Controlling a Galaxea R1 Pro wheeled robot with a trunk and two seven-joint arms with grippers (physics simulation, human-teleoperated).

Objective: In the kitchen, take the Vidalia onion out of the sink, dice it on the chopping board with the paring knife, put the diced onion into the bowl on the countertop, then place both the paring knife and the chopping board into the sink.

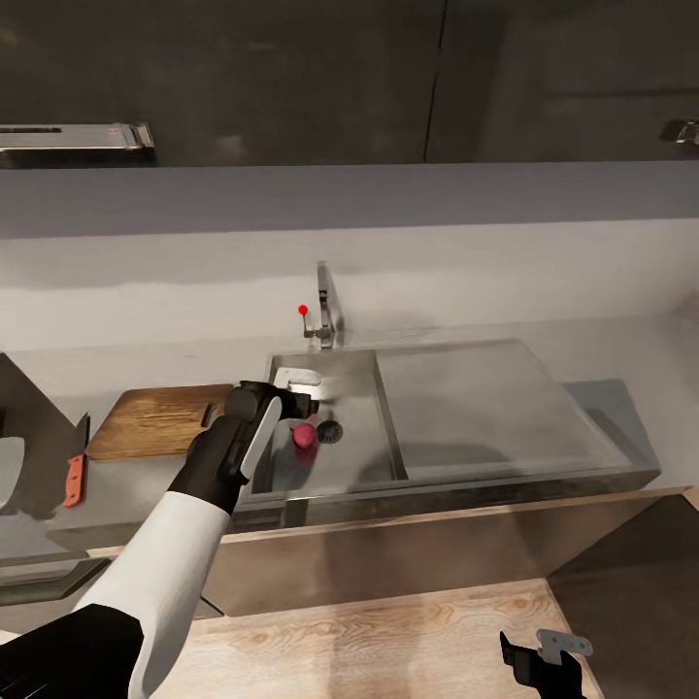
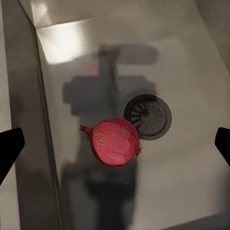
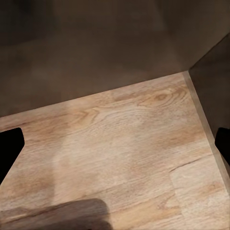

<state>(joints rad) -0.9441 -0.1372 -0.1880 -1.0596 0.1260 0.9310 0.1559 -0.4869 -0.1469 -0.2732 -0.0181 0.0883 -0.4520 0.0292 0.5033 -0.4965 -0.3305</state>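
Observation:
The pinkish-red Vidalia onion lies on the floor of the steel sink, right beside the round drain. My left gripper hangs just above it. In the left wrist view the onion sits midway between the dark fingertips of the left gripper, which is open wide and not touching it. The brown chopping board rests on the grey countertop left of the sink, and the red-handled paring knife lies further left. I cannot tell whether a pale curved shape at the left edge is the bowl.
A chrome tap with a small red knob stands behind the basin. The flat drainboard stretches to the right. My right gripper hangs low and open over the wooden floor, beside dark cabinet fronts.

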